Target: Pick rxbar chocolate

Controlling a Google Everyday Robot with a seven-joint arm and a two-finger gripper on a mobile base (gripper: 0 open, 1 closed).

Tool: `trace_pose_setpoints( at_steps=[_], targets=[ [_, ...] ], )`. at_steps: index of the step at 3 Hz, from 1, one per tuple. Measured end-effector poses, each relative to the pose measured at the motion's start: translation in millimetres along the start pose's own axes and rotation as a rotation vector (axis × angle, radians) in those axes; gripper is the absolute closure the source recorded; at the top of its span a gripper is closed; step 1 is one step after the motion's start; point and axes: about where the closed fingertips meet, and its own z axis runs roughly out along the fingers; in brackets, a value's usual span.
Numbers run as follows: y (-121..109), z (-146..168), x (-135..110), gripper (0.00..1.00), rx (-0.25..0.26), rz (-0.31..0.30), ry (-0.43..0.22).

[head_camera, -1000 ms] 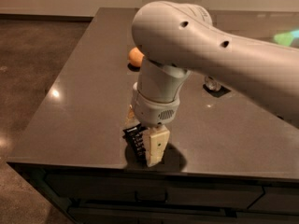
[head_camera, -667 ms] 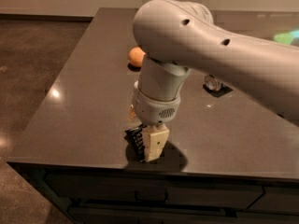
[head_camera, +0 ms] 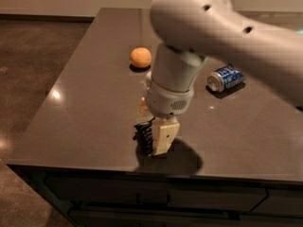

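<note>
**A:** Where is the two-finger gripper (head_camera: 152, 144), and what does it have?

**B:** It hangs low over the front part of the dark grey polished table top (head_camera: 80, 103), close to the front edge. It is closed on the small flat black foil-wrapped rxbar chocolate (head_camera: 143, 135). One cream plastic finger (head_camera: 164, 134) presses on its right side. The other finger is mostly hidden behind the bar.

**A:** What is important for the lift?

**B:** I think the grasp must be firm, and the wrist should go straight up without twisting. Foil is slippery, and the hold seems to be on a narrow part. Whether the bar is already free from the surface, I cannot tell, because its lower end meets the dark shadow.

**A:** How does the bar look?

**B:** It stands on its edge, almost vertical, with a toothed, crimped border toward the left. I cannot read any lettering. The orange round fruit (head_camera: 140, 57) and the blue soda can (head_camera: 226, 77), which lies on its side, are well apart, further back. I think they will not disturb the lift.
</note>
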Motion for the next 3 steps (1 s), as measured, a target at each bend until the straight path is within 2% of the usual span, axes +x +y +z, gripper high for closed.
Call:
trace_pose_setpoints(
  at_steps=[2, 3],
  targets=[
    [-14, -67, 26, 1.00, 0.085, 0.121, -0.088],
    [-20, -100, 30, 1.00, 0.128, 0.147, -0.126]
  ],
)
